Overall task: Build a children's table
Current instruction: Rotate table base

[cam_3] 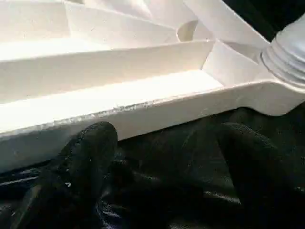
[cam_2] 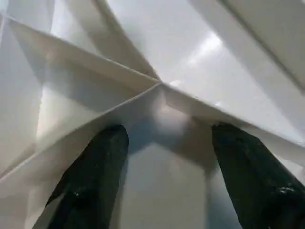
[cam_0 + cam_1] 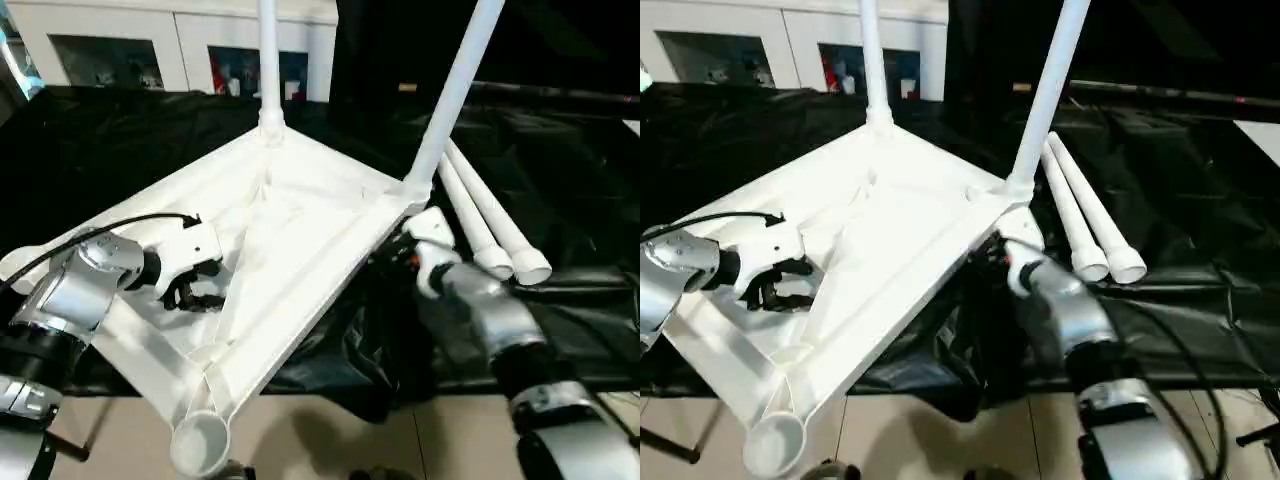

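Near socket: an empty round corner socket [image 3: 200, 440] is seen at the nearest corner of the tabletop [image 3: 300, 225], past the worktop's front edge and over the pale floor [image 3: 110, 435].
Tabletop: it is laid underside up and tilted on the black-draped worktop [image 3: 90, 140], its ribs exposed.
Left gripper [image 3: 195, 290]: it is held over the ribbed underside near the left edge; the jaws are spread, and in the left wrist view the crossing of the ribs [image 2: 161, 85] is seen between and beyond the two black fingers [image 2: 95, 176].
Right gripper [image 1: 162, 167]: it is placed at the tabletop's right rim, below the corner with the nearer fitted leg; the jaws are spread, with black cloth between them and the white rim just above.
Fitted legs: two are stood in the far sockets, one leg [image 3: 268, 60] at the far corner and one leg [image 3: 455, 90] at the right corner, both cut off by the picture's top.
Loose legs [image 3: 490, 225]: two are laid side by side on the cloth, right of the tabletop.
Room: white cabinets [image 3: 150, 45] are seen behind the worktop.
Hard to make out: whether the left fingertips touch the plastic cannot be told.
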